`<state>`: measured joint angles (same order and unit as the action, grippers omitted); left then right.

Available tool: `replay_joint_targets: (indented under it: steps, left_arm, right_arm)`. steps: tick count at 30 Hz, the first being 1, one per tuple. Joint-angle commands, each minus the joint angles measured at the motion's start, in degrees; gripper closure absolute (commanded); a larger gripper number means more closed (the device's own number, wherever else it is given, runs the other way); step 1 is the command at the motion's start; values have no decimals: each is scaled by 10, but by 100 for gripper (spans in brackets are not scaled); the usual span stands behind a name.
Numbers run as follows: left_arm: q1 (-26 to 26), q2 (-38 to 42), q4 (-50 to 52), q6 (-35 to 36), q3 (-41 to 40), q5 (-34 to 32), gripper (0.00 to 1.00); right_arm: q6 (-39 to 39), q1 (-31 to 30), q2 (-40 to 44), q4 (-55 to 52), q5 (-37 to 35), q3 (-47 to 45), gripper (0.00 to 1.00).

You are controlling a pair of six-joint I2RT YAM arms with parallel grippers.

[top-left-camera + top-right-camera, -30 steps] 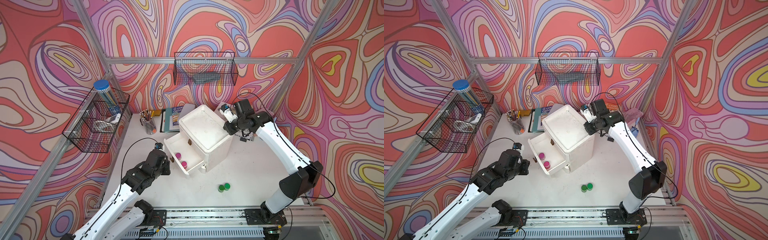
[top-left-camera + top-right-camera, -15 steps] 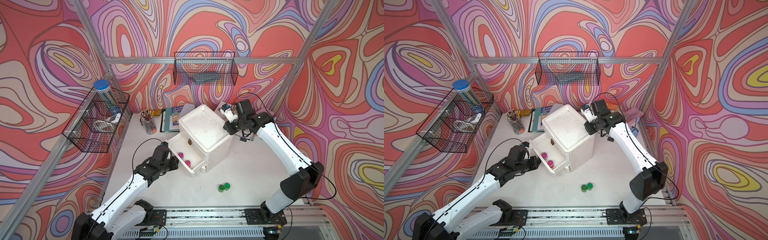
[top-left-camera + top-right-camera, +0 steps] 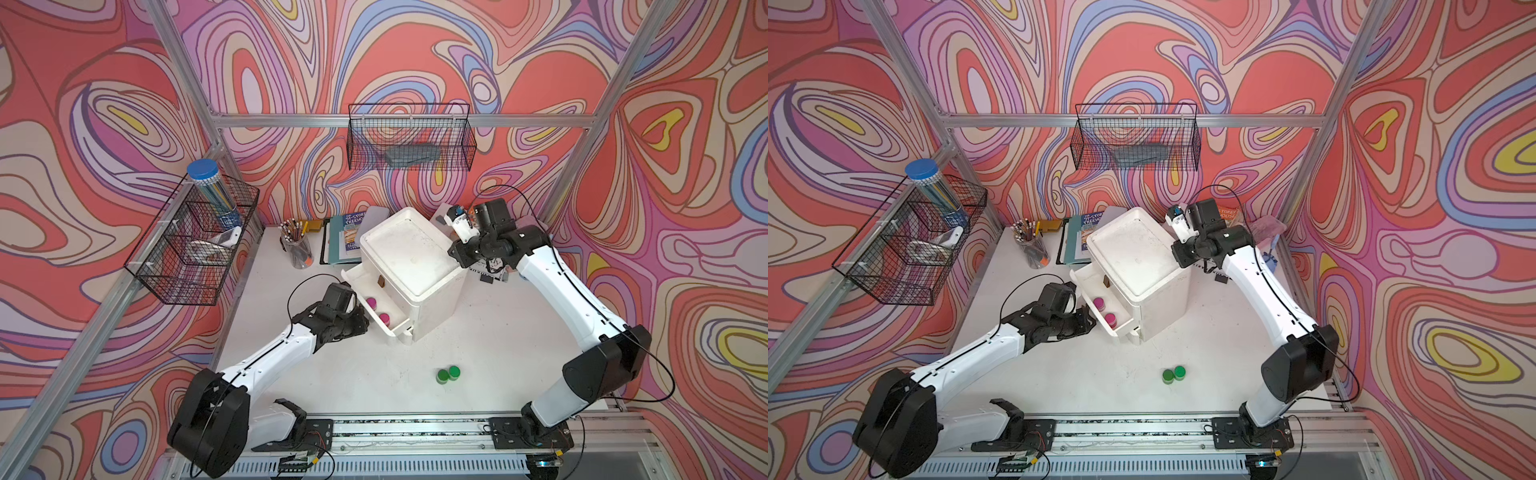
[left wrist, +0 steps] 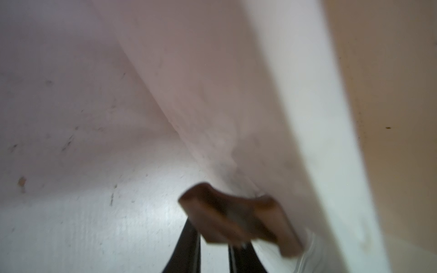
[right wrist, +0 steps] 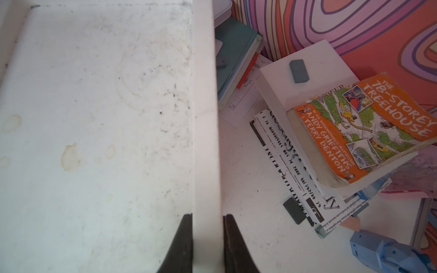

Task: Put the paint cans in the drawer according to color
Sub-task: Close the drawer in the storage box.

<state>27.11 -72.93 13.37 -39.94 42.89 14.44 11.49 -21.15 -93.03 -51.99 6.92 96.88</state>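
The left gripper [image 3: 363, 321] has swung in to the brown knob [image 4: 236, 219] on the open drawer [image 3: 397, 328] of the white plastic cabinet [image 3: 409, 253], where both magenta-lidded paint cans [image 3: 371, 302] sit; whether it grips, I cannot tell. The right gripper [image 5: 208, 219] clamps the cabinet's raised rim [image 5: 205, 118]. The two green-lidded paint cans [image 3: 448, 374] on the worktop [image 3: 332, 374] look light, rigid and slick; pinch the sides from above.

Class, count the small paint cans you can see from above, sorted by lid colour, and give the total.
Pink lids, in the open drawer: 2
Green lids, on the table: 2
Total: 4
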Motion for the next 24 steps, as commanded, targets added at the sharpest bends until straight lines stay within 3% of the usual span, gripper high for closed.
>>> replay_joint_targets:
  steps: [1, 6, 15, 24]
  left_arm:
    - [7, 9, -105, 8, 39, -3, 80]
    - [8, 14, -109, 10, 42, -5, 79]
    - [45, -58, -144, -12, 57, 20, 81]
    - [55, -9, -136, 3, 32, -49, 87]
  right_arm:
    - [2, -20, -5, 20, 54, -21, 87]
    - [2, -21, -5, 23, 56, -26, 87]
    - [-12, -25, -10, 35, 60, -26, 87]
    - [-19, -25, -7, 41, 39, -34, 88]
